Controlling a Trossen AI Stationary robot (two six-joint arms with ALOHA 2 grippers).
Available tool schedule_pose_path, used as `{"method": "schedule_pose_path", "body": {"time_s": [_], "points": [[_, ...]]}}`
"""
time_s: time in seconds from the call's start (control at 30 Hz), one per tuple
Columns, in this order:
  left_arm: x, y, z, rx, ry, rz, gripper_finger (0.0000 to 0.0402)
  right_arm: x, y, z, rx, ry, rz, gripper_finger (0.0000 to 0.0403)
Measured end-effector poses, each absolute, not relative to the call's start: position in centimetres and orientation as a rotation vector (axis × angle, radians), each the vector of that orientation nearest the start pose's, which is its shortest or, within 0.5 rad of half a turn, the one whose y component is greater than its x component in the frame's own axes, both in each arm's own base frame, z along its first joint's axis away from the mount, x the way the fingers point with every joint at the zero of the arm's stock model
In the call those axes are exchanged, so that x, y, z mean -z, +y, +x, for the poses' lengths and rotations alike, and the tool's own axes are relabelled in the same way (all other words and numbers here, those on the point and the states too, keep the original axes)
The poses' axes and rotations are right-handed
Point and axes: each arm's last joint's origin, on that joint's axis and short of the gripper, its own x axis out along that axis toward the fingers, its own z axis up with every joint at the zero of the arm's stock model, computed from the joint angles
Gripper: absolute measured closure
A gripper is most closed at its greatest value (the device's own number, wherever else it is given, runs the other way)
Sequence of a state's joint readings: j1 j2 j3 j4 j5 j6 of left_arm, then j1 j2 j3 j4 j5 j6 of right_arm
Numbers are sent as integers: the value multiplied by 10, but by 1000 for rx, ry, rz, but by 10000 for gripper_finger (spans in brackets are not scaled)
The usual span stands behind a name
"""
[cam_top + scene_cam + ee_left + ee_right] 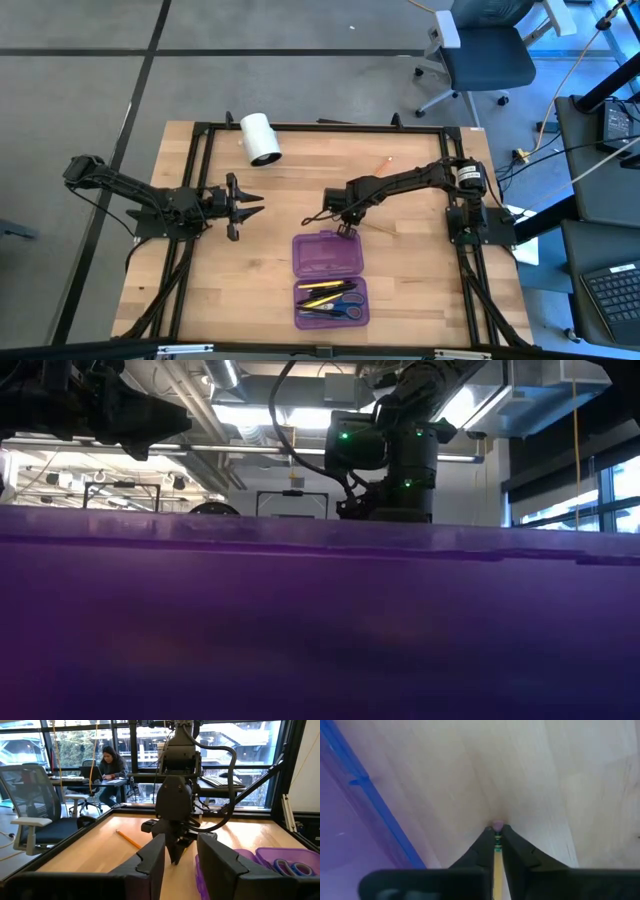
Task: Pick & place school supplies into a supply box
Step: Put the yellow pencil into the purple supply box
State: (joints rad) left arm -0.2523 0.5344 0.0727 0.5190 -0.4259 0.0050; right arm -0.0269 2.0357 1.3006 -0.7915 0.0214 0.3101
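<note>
The supply box (328, 280) is a purple case lying open near the table's front edge. Its near half (331, 303) holds pens and blue-handled scissors (290, 867). My right gripper (345, 228) points down just beyond the box's far edge and is shut on a yellow pencil (497, 870). Another pencil (383, 160) lies flat on the wood toward the far side, also seen in the left wrist view (129, 839). My left gripper (250, 205) waits at the table's left, level and open, with nothing between its fingers (150, 862). My right gripper pinches the yellow pencil between its two fingers (517, 852), close to the green ferrule (497, 842). The fingers point down from above and the pencil runs crosswise to them. Its pink eraser (497, 825) pokes out beside the fingertips, right at the wood; whether it touches I cannot tell.
A white roll (261, 138) lies at the far edge of the table. A black frame (330, 127) runs round the tabletop. In the low view the box's purple wall (320, 620) fills most of the picture. Bare wood lies between the two arms.
</note>
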Motion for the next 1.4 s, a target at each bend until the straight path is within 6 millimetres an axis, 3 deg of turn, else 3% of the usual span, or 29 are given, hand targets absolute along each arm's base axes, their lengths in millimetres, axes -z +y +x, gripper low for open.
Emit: {"method": "schedule_pose_path", "body": {"time_s": [0.5,1.2,1.4], "points": [[-188,-22,132,-173,-54,-14,293,-146,8,366,295,1505,187,380],[-188,-22,132,-173,-54,-14,291,-148,17,360,296,1562,186,379],[-188,-22,132,-173,-55,-15,294,-169,30,366,267,1566,169,371]]}}
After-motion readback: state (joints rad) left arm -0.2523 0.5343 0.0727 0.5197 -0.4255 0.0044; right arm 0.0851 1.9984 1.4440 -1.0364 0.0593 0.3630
